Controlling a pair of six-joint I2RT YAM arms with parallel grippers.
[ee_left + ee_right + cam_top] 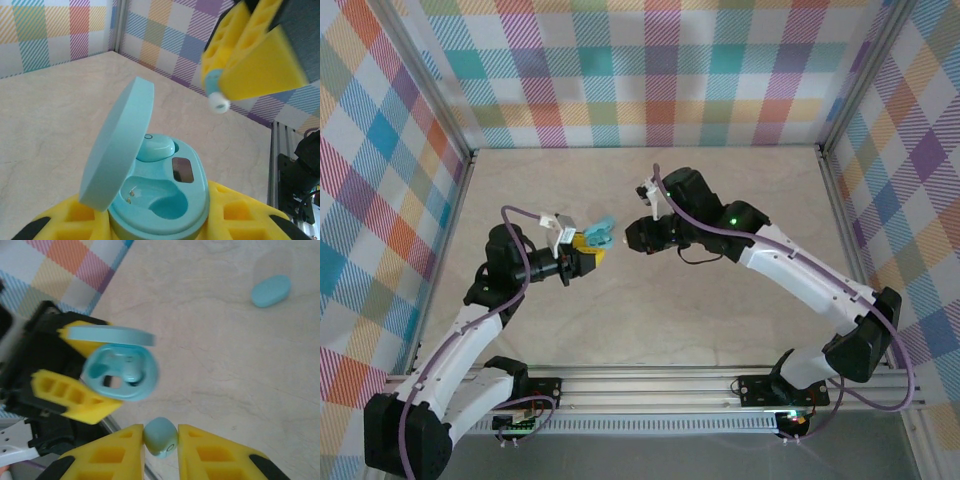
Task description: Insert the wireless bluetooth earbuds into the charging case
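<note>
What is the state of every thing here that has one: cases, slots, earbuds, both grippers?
charging case: held up by left gripper, lid open.
far slot: filled with one earbud.
near slot: empty.
second earbud: pinched in right gripper, near the case.
left gripper: shut on the charging case.
right gripper: shut on the second earbud.
other case: lying on the table, closed.

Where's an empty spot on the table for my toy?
The pale marble-look table is bare along the checkered back wall, and in the near middle by the metal front rail. The middle is crowded: the left hand grips the open teal charging case beside the right hand pinching a teal earbud.
</note>
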